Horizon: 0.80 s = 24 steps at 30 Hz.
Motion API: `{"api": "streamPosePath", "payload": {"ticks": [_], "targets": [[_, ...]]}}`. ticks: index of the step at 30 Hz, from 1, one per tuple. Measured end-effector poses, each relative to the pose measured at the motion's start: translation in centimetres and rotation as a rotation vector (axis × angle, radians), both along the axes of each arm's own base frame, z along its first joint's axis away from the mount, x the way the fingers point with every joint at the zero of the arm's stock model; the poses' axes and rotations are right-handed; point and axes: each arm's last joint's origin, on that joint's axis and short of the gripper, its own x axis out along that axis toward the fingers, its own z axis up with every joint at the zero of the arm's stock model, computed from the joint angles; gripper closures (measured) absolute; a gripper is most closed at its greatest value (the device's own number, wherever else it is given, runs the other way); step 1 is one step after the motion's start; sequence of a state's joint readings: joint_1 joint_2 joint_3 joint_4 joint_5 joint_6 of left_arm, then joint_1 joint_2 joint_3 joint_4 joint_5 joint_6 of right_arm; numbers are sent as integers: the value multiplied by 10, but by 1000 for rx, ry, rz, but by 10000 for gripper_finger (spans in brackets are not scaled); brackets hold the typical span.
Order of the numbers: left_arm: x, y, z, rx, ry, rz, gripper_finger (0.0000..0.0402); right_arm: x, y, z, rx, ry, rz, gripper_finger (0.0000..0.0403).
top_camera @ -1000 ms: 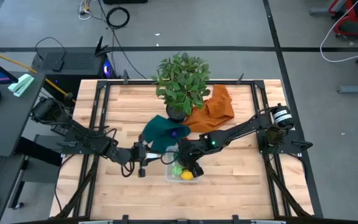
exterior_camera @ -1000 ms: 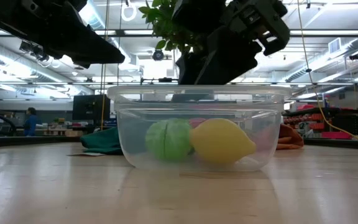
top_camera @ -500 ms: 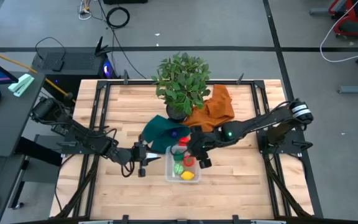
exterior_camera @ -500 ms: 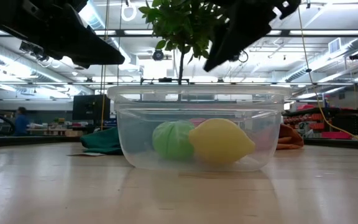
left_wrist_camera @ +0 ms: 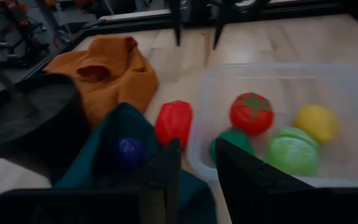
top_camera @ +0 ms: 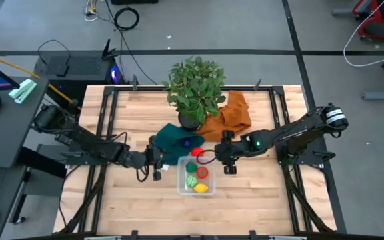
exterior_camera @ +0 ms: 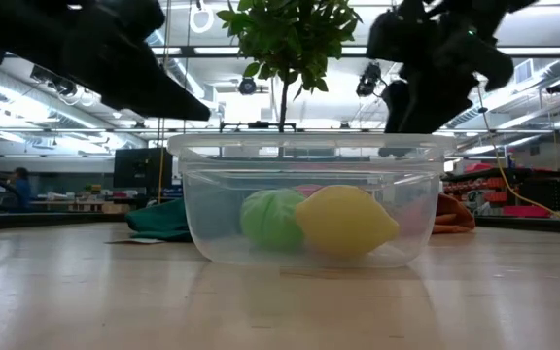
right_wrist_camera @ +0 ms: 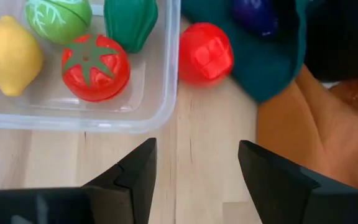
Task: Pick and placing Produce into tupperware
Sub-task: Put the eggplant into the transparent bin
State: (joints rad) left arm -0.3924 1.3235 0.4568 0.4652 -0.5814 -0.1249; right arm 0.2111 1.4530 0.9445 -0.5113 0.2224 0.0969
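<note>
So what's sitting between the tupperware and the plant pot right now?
In the right wrist view, a red pepper lies on bare wood just outside the tupperware, then the green cloth carrying a purple piece, before the pot.

wooden table [top_camera: 259, 193] — bearing tupperware [top_camera: 182, 188], green cloth [top_camera: 169, 141], orange cloth [top_camera: 232, 115], potted plant [top_camera: 193, 87], red pepper [top_camera: 197, 152].

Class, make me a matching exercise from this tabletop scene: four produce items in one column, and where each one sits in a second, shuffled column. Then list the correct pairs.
Items:
1. lemon
2. tomato
3. red pepper
4. purple item

Places:
A. on the wood, just outside the tupperware
B. on the green cloth
C. in the tupperware, beside the red-topped neighbour and the light green cabbage
D. in the tupperware, next to the dark green vegetable

Pairs: 1-C, 2-D, 3-A, 4-B
</note>
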Motion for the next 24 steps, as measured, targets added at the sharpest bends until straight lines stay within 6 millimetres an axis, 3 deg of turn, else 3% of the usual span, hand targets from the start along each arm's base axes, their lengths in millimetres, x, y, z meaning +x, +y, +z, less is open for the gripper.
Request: {"api": "streamPosePath", "payload": {"ticks": [5,13,19,24], "targets": [[7,20,0,-62,-2,48,296,-14,-3,-9,19,-39,-34,216],[15,47,3,-310,-74,136,296,-18,-4,-2,35,-105,-40,216],[21,42,14,-346,-110,125,296,-16,-4,2,39,-143,-34,216],[39,27,27,-346,-94,216,297,-16,-4,2,39,-144,-34,215]]}}
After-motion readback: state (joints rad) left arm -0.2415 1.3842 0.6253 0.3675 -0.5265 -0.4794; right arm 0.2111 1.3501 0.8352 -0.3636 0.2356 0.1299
